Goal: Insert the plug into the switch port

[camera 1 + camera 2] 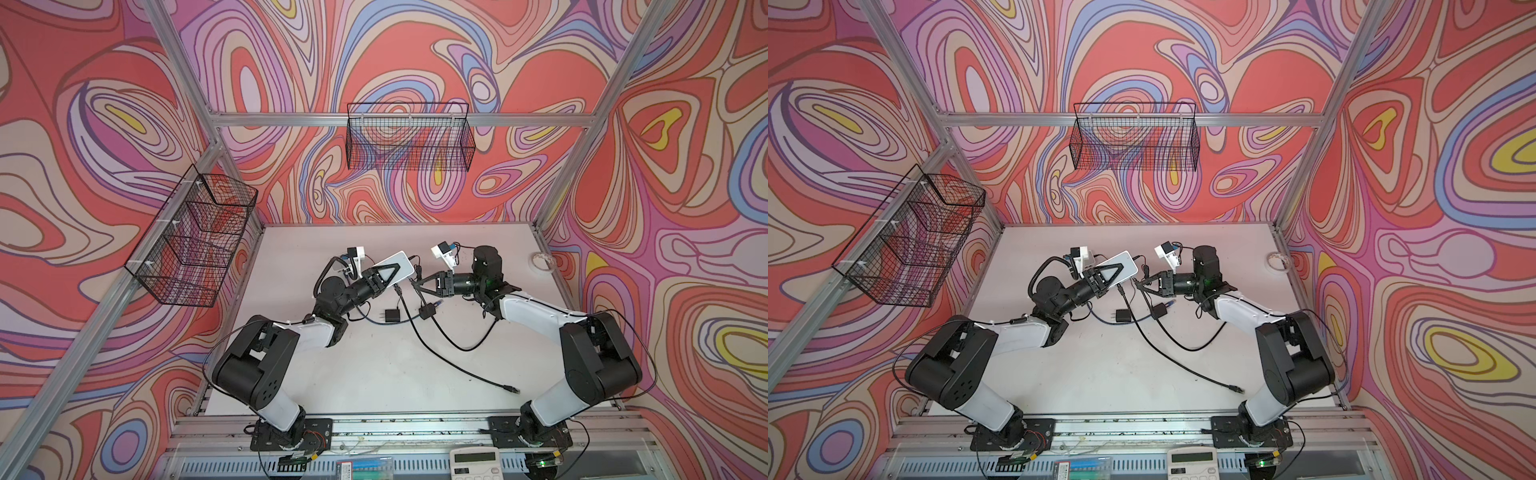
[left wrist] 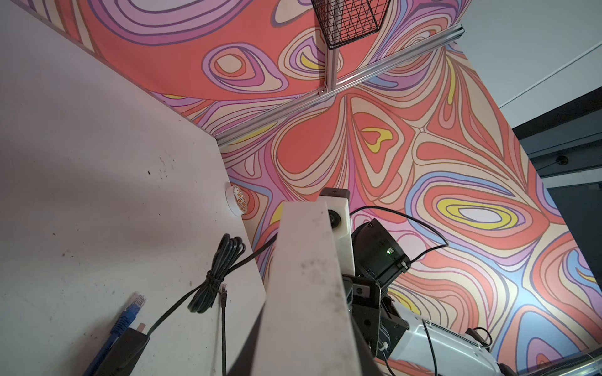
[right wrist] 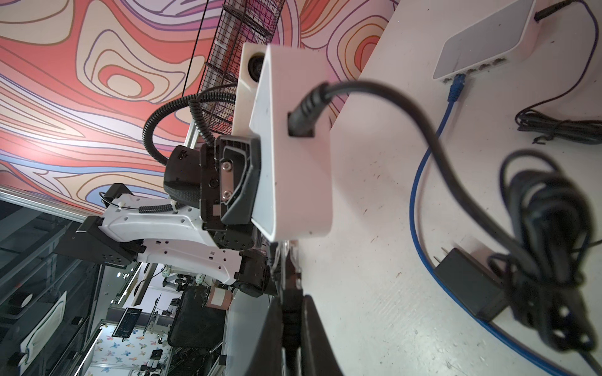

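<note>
The left pincer (image 1: pixel 390 276) is closed on the white switch (image 1: pixel 401 258) and holds it in the air above the middle of the tabletop (image 1: pixel 353 374), a little toward 12 o'clock. In the right wrist view one black finger (image 3: pixel 237 182) of this pincer presses on the broad face of the switch. A black plug (image 3: pixel 301 120) sits in a rectangular opening on the narrow side of the switch, and its cable leads to a tied black bundle (image 3: pixel 547 244). The right pincer (image 1: pixel 413 284) reaches in from 3 o'clock and is just beside the switch. Its jaws are closed on a ribbed black cable piece (image 3: pixel 290 314); I cannot tell which cable it belongs to. At 6 o'clock from the switch a black adapter (image 1: pixel 391 316) and a second adapter (image 1: pixel 426 311) lie on the tabletop. A long black cable runs toward 5 o'clock and ends in a loose connector (image 1: pixel 513 390). The right wrist view also shows a second white switch (image 3: pixel 482 42) lying on the tabletop, with a blue plug (image 3: pixel 459 79) at its row of ports. A tape roll (image 1: pixel 541 262) lies at 2 o'clock
</note>
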Robot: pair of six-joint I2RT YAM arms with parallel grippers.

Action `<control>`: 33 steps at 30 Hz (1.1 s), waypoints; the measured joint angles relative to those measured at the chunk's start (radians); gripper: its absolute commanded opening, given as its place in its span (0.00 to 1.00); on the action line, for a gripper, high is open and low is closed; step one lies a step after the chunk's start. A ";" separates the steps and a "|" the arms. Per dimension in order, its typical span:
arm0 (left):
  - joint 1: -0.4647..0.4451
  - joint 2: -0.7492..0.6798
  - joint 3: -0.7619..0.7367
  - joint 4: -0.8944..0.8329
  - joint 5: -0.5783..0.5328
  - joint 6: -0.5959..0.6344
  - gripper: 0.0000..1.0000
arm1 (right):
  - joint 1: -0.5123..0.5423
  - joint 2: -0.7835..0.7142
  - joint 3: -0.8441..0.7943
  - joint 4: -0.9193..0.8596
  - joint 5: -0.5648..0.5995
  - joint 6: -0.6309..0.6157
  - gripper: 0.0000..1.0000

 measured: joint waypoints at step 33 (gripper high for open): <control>-0.016 0.039 0.090 -0.077 0.038 -0.014 0.00 | -0.027 0.026 0.031 0.030 -0.038 0.029 0.00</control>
